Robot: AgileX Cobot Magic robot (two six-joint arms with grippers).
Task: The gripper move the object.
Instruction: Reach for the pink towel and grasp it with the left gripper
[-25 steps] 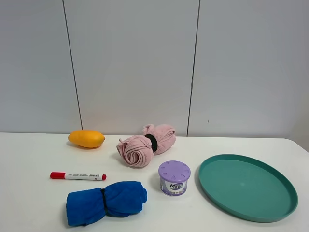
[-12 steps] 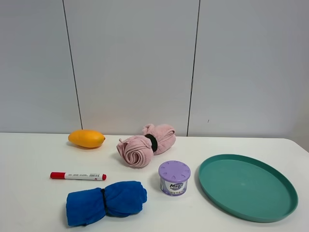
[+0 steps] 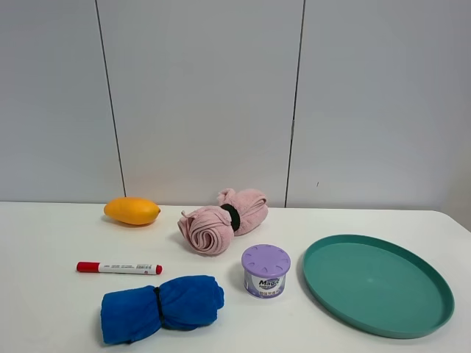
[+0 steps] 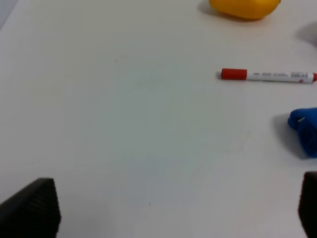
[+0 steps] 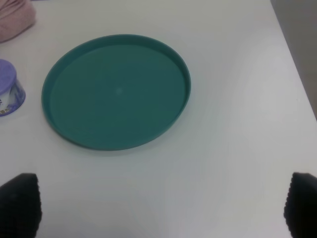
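On the white table lie an orange mango [image 3: 132, 210], a red-capped white marker [image 3: 119, 268], a rolled blue towel [image 3: 161, 307], a rolled pink towel [image 3: 222, 219], a purple lidded can [image 3: 266, 271] and an empty green plate [image 3: 377, 283]. Neither gripper shows in the exterior high view. My left gripper [image 4: 168, 208] is open above bare table, with the marker [image 4: 267, 75], mango [image 4: 243, 8] and blue towel's edge [image 4: 304, 130] beyond it. My right gripper [image 5: 161, 206] is open and empty, short of the plate [image 5: 116, 90]. The can [image 5: 9, 94] and pink towel [image 5: 16, 17] show at that view's edge.
A grey panelled wall stands behind the table. The table's right edge [image 5: 292, 64] runs close past the plate. Bare tabletop [image 4: 124, 124] stretches on the left side, to the left of the marker and blue towel.
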